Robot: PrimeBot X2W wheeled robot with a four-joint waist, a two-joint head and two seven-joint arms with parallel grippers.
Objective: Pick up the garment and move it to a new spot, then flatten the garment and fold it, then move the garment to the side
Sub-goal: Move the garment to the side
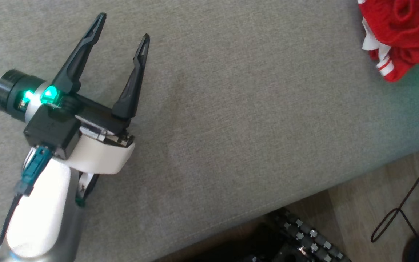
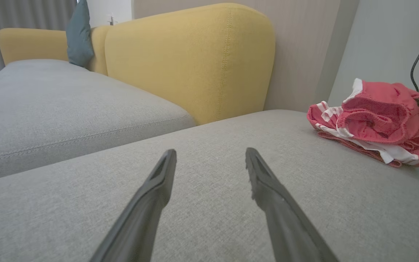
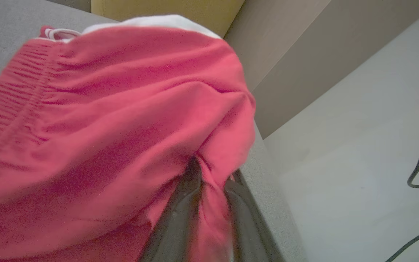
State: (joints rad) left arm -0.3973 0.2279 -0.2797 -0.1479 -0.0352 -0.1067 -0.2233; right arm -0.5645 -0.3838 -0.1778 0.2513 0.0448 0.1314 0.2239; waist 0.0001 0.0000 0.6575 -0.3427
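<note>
Red garment, bunched at upper right on the grey cushion, is pinched by the right gripper; the left gripper is spread wide, empty. Flattening and folding are judged undone.

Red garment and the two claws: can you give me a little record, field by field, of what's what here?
garment: red with white stripes, crumpled on the grey seat cushion, to the robot's right
left claw: open, over bare cushion, apart from the garment
right claw: shut on a fold of the garment
backrest: yellow, behind the cushion
</note>
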